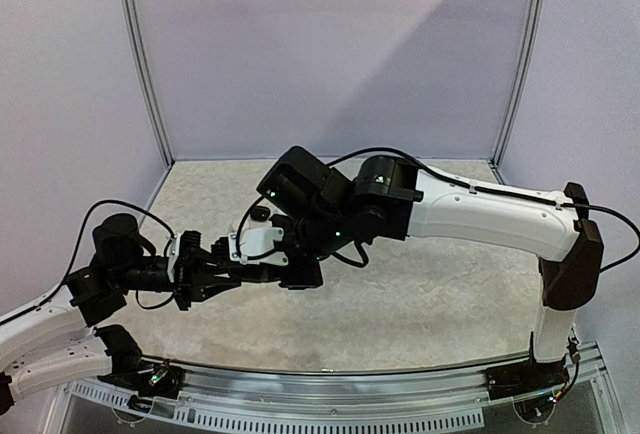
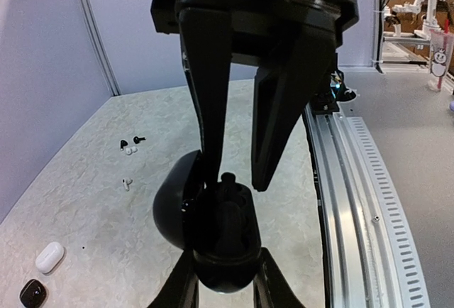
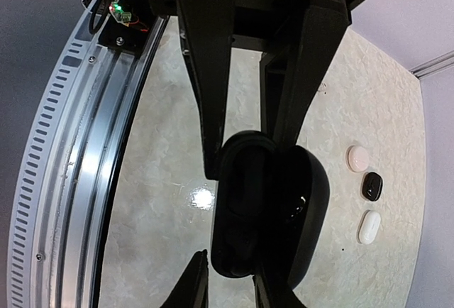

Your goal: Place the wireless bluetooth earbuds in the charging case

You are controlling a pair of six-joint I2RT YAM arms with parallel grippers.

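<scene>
My left gripper [image 2: 225, 250] is shut on the black charging case [image 2: 223, 233], held above the table with its lid [image 2: 170, 205] swung open to one side. A black earbud [image 2: 228, 178] sits in the far end of the case, its tip poking up. My right gripper [image 2: 236, 182] hangs over that end, open, with a clear gap beside the earbud. In the right wrist view the case [image 3: 266, 201] fills the middle, my right gripper [image 3: 228, 260] spread in front of it. From above, the left gripper [image 1: 240, 274] and right gripper [image 1: 297, 266] meet mid-table.
Loose black earbuds [image 2: 124, 143] and white earbuds [image 2: 130, 150] lie far left on the table, one more white earbud [image 2: 127, 183] nearer. A white case [image 2: 50, 257] and a black case [image 2: 33, 292] lie at the left. A metal rail [image 2: 355, 201] runs along the table's near edge.
</scene>
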